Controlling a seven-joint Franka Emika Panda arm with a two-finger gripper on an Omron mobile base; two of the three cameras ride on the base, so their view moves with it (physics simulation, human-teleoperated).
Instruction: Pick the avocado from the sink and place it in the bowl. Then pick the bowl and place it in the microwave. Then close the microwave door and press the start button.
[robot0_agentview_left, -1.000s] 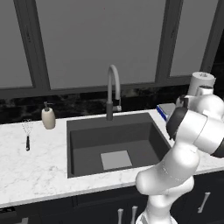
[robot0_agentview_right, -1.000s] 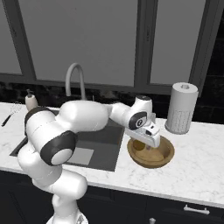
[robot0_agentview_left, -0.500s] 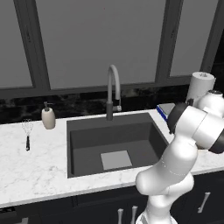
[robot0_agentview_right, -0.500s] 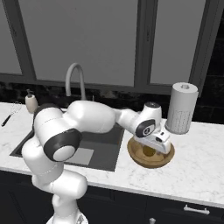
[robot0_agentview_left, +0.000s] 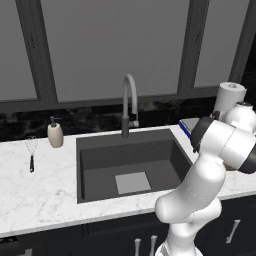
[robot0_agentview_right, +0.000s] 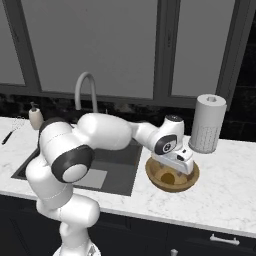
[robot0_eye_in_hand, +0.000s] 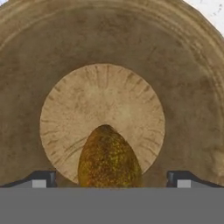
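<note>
White marble counter (robot0_agentview_right: 230, 200) lies bare in front of our bowl (robot0_agentview_right: 192, 178), with the sink (robot0_agentview_left: 127, 162) just to its left and a paper towel roll (robot0_agentview_right: 207, 124) close behind; our gripper (robot0_eye_in_hand: 108, 181) hangs low inside the bowl, fingers spread wide, gaps on both sides of the avocado (robot0_eye_in_hand: 108, 159), which lies between them on the bowl's floor.

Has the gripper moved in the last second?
Yes. In the right base view the gripper has shifted toward the paper towel roll and lower, over the bowl.

One avocado (robot0_eye_in_hand: 108, 157), one bowl (robot0_agentview_right: 187, 182) — one sink (robot0_agentview_left: 95, 160), one whisk (robot0_agentview_left: 31, 150)
</note>
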